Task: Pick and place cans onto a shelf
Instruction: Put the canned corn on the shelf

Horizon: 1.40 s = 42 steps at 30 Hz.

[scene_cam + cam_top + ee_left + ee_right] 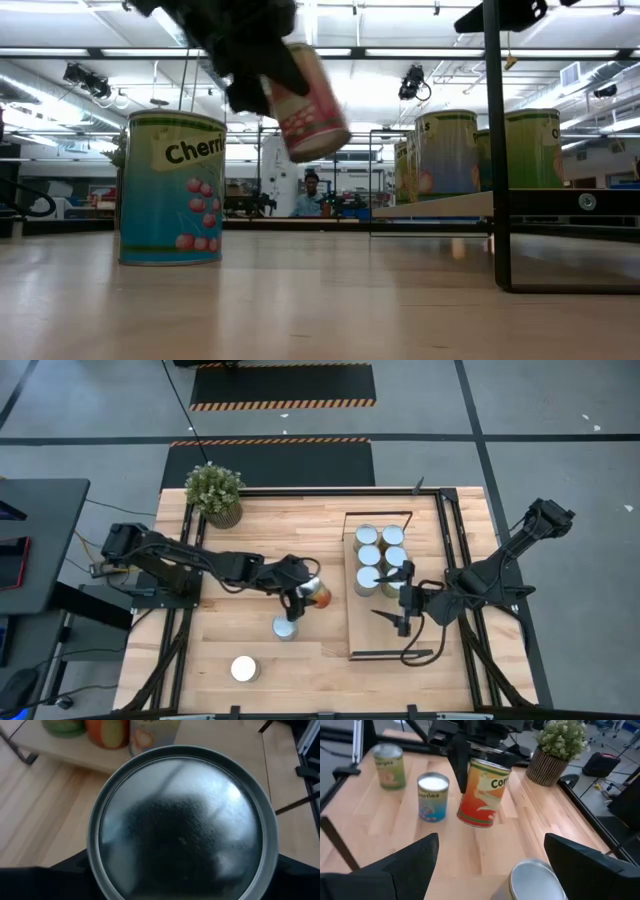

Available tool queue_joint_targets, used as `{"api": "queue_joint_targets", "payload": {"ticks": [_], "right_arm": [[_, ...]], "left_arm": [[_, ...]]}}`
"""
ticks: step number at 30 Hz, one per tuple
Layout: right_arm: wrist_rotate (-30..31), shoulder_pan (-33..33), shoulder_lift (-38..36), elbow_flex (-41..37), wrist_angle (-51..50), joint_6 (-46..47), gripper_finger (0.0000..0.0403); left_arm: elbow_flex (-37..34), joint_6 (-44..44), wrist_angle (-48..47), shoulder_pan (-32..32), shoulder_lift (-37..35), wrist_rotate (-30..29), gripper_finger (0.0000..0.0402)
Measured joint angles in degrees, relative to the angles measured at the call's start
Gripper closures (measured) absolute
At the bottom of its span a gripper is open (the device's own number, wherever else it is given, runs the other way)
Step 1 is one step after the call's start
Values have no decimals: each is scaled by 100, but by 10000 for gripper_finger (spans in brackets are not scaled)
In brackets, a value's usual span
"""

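Note:
My left gripper (303,598) is shut on an orange-and-white can (320,595), held tilted above the table's middle; the can also shows in the low view (305,100) and the right wrist view (482,795). Its silver lid (182,825) fills the left wrist view. A blue cherries can (286,627) and a white-topped can (244,668) stand on their bases on the table. Several cans (380,555) stand on the shelf (365,630). My right gripper (402,603) is open and empty over the shelf's middle, beside those cans. My left gripper pinches the can between its two fingers, one on each side of the wall just below the lid (465,775). The fingers (47,880) come from above, slanting from the table's left. The can is lifted clear of the table and hangs tilted.
A potted plant (215,493) stands at the table's far left corner. The shelf's thin black frame (495,150) rises at its near end. A can lid (537,880) shows close under my right gripper. A person (312,195) stands far behind the table.

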Motion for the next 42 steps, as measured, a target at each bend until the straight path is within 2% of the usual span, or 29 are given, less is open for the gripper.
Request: {"api": "queue_joint_targets", "payload": {"ticks": [2, 10, 16, 21, 29, 42], "right_arm": [[19, 75, -10, 94, -288, 72, 32], [103, 447, -254, 448, -1794, 1111, 32], [114, 671, -465, 467, -2536, 1778, 32], [114, 939, -488, 467, -2740, 2128, 32], [542, 1134, -556, 463, -2700, 2199, 32], [602, 1036, -542, 463, -2473, 2127, 32]], "left_arm": [[372, 165, -78, -36, 320, -2, 91], [2412, 674, -1505, -106, 1853, 218, 91], [3833, 1004, -2494, -104, 2731, 340, 91], [4668, 1289, -2557, -84, 3281, 340, 91], [5273, 1475, -2523, -104, 3739, 344, 91], [5353, 1298, -2436, -123, 3855, 346, 91]]}}
